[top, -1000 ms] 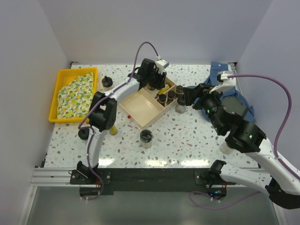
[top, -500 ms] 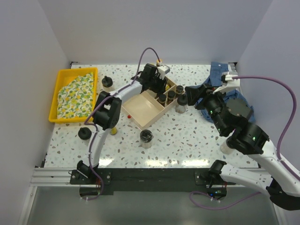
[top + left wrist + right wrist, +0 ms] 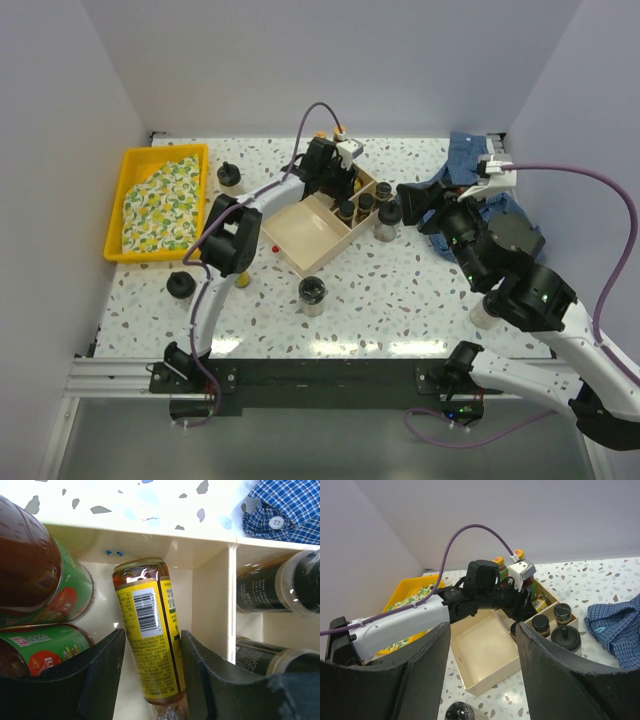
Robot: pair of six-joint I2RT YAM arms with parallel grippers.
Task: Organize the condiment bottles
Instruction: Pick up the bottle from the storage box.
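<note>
Widened lately, left jaws (right jaws gape empty) stand released astride the yellow bottle (image 3: 150, 645) lying in its box (image 3: 211, 595).

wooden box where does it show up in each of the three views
top external: wooden box sits mid-frame, turned diagonally.
left wrist: close up, its pale walls and divider fill the frame.
right wrist: lower centre, large compartment nearest.
shared landmark: blue checked shirt beside the box.
</note>
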